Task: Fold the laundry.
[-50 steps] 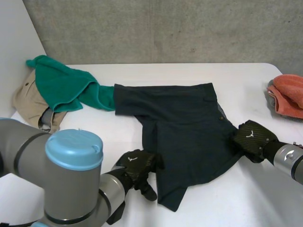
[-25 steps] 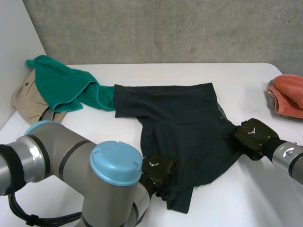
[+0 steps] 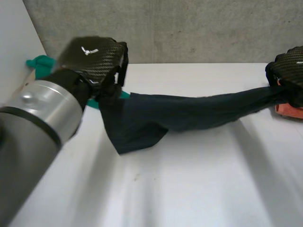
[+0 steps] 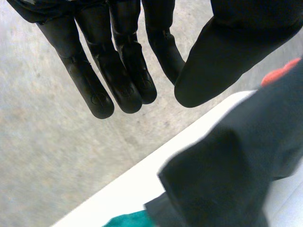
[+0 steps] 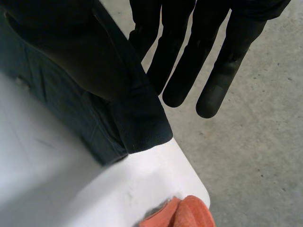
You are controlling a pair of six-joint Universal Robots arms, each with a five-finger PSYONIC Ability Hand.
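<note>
1. Dark shorts (image 3: 189, 113), spread flat on the white surface (image 3: 189, 184) half a second ago, are now lifted off it in a long band between the two hands.
2. The left hand (image 3: 94, 56), earlier low at the shorts' near edge, is now raised. Its fingers are straight and clear of one end of the cloth, and a fold droops below the palm.
3. The right hand (image 3: 289, 66) has risen too, above an orange cloth (image 3: 289, 109). It pinches the other end with straight fingers, the hem beside its thumb.
</note>
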